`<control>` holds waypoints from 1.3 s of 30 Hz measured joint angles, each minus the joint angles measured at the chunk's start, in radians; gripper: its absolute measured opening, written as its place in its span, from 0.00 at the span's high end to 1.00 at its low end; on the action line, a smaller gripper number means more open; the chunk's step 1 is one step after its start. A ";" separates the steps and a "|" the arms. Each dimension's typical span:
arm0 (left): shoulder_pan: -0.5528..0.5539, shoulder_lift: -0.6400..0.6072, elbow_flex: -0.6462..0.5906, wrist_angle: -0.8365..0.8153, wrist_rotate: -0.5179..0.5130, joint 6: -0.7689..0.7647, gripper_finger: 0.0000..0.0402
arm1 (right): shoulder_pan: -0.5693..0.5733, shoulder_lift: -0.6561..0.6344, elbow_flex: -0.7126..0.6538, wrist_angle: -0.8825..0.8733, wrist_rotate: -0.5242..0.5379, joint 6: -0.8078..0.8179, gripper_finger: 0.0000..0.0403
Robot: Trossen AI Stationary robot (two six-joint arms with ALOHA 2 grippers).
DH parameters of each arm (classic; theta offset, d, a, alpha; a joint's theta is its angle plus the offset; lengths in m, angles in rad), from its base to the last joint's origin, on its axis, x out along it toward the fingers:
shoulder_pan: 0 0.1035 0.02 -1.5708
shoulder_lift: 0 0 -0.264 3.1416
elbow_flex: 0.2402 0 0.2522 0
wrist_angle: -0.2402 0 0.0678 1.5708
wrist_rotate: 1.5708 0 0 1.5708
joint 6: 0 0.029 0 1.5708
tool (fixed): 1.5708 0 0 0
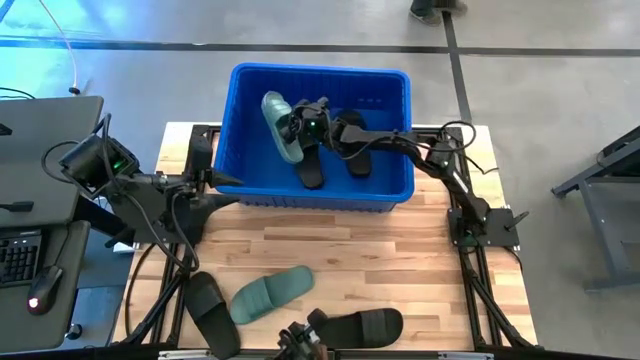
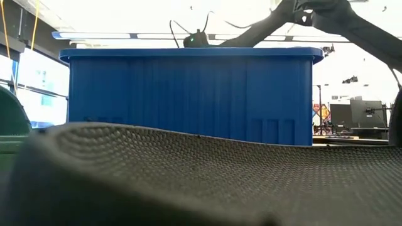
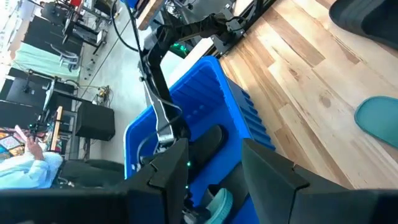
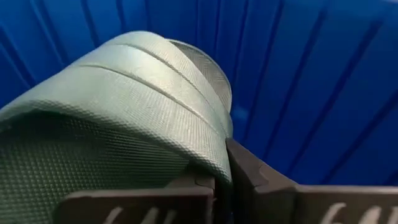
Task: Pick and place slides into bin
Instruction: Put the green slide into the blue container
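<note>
The blue bin [image 1: 385, 195] stands at the table's far middle, and two black slides [image 1: 312, 168] [image 1: 356, 152] lie inside it. My right gripper [image 1: 300, 126] reaches into the bin from the right and is shut on a sage green slide [image 1: 276, 124]. My left gripper [image 1: 228, 180] is open and empty beside the bin's near left corner. On the near part of the table a black slide [image 1: 213, 312], a green slide [image 1: 272, 294] and another black slide [image 1: 362, 325] lie flat. My right gripper pinches the green slide's side edge [image 4: 219, 163], next to the ribbed strap [image 4: 155, 81], between its two fingers [image 4: 252, 174]. The fingers come from the table's right, roughly level. The slide stands on its side, tilted, in the bin's far left part. Whether it touches the bin's floor I cannot tell.
The bin's walls [image 2: 188, 94] stand high around my right gripper. The near black slide [image 2: 188, 182] fills the front of the low view. A desk with a keyboard [image 1: 20, 255] and a mouse stands left of the table. Bare wood [image 1: 340, 245] lies between the bin and the loose slides.
</note>
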 joint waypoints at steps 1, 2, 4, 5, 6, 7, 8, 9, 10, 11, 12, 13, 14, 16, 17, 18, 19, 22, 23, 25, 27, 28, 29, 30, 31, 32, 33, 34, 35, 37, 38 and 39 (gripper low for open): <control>0.000 0.000 0.000 0.000 0.000 0.000 0.66 | 0.000 0.006 0.001 -0.003 -0.014 0.003 0.98; 0.000 0.000 0.000 0.000 0.000 0.000 0.66 | 0.000 0.011 0.001 -0.004 -0.032 0.002 0.98; 0.000 0.000 0.000 0.000 0.000 0.000 0.66 | 0.001 0.012 0.002 -0.003 -0.066 -0.017 0.96; 0.000 0.000 0.000 0.000 0.000 0.000 0.66 | 0.001 0.012 0.004 0.000 -0.082 -0.020 0.95; 0.000 0.000 0.000 0.000 0.000 -0.003 0.66 | 0.001 0.012 0.005 0.000 -0.092 -0.021 0.93; 0.000 0.000 0.000 0.000 0.000 -0.003 0.66 | 0.001 0.012 0.005 -0.007 -0.103 -0.026 0.91; 0.000 0.000 0.000 0.000 0.000 -0.003 0.66 | 0.001 0.012 0.005 -0.023 -0.121 -0.038 0.89; 0.000 0.000 0.000 0.000 0.000 -0.004 0.66 | 0.000 0.012 0.005 -0.045 -0.135 -0.039 0.86; 0.000 0.000 0.000 0.000 0.000 -0.008 0.66 | -0.001 0.012 0.005 -0.066 -0.142 -0.039 0.84; 0.000 0.000 0.000 0.000 0.000 -0.013 0.66 | -0.003 0.012 0.005 -0.087 -0.151 -0.039 0.81; 0.000 0.000 0.000 0.000 0.000 -0.014 0.66 | -0.005 0.012 0.005 -0.108 -0.154 -0.038 0.77; 0.000 0.000 0.000 0.000 0.000 -0.014 0.66 | -0.007 0.012 0.006 -0.130 -0.151 -0.036 0.74; 0.000 0.000 0.000 0.000 0.000 -0.015 0.66 | -0.009 0.012 0.006 -0.142 -0.145 -0.024 0.71; 0.000 0.000 0.000 0.000 0.000 -0.015 0.66 | -0.011 0.012 0.006 -0.143 -0.132 0.015 0.65; 0.000 0.000 0.000 0.000 0.000 -0.014 0.66 | -0.013 0.012 0.006 -0.133 -0.128 0.037 0.62; 0.000 0.000 0.000 0.000 0.000 -0.015 0.66 | -0.016 0.012 0.006 -0.119 -0.131 0.059 0.59; 0.000 0.000 0.000 0.000 0.000 -0.015 0.66 | -0.020 0.012 0.006 -0.113 -0.140 0.082 0.57; 0.000 0.000 0.000 0.000 0.000 -0.015 0.66 | -0.038 0.012 0.006 -0.090 -0.197 0.159 0.51; 0.000 0.000 0.000 0.000 0.000 -0.015 0.66 | -0.043 0.012 0.006 -0.078 -0.217 0.187 0.50; 0.000 0.000 0.000 0.000 0.008 -0.015 0.66 | -0.052 0.012 0.006 -0.050 -0.270 0.226 0.48; 0.000 0.000 0.000 0.000 0.020 -0.015 0.66 | -0.059 0.012 0.006 -0.011 -0.352 0.248 0.48; 0.000 0.000 0.000 0.000 0.025 -0.015 0.66 | -0.059 0.012 0.006 0.017 -0.392 0.252 0.48; 0.000 0.000 0.000 0.000 0.027 -0.015 0.66 | -0.059 0.012 0.006 0.047 -0.428 0.260 0.49; 0.000 0.000 0.000 0.000 0.027 -0.015 0.66 | -0.059 0.011 0.006 0.084 -0.460 0.273 0.49; 0.000 0.000 0.000 0.000 0.028 -0.015 0.66 | -0.058 0.008 0.006 0.112 -0.495 0.282 0.50; 0.000 0.000 0.000 0.000 0.034 -0.015 0.66 | -0.056 0.004 0.006 0.139 -0.524 0.296 0.51; 0.000 0.000 0.000 0.001 0.044 -0.015 0.66 | -0.055 -0.003 0.006 0.168 -0.557 0.301 0.52; 0.000 0.000 0.000 0.001 0.056 -0.015 0.66 | -0.052 -0.014 0.005 0.178 -0.594 0.303 0.53; 0.000 0.000 0.000 0.000 0.066 -0.015 0.66 | -0.050 -0.025 0.005 0.193 -0.629 0.301 0.54; 0.000 0.000 0.000 0.000 0.085 -0.015 0.66 | -0.041 -0.051 0.005 0.194 -0.690 0.299 0.56; 0.000 0.000 0.000 0.001 0.092 -0.015 0.66 | -0.035 -0.066 0.005 0.188 -0.730 0.300 0.57; 0.000 0.000 0.000 0.000 0.099 -0.015 0.66 | -0.028 -0.077 0.005 0.179 -0.785 0.300 0.58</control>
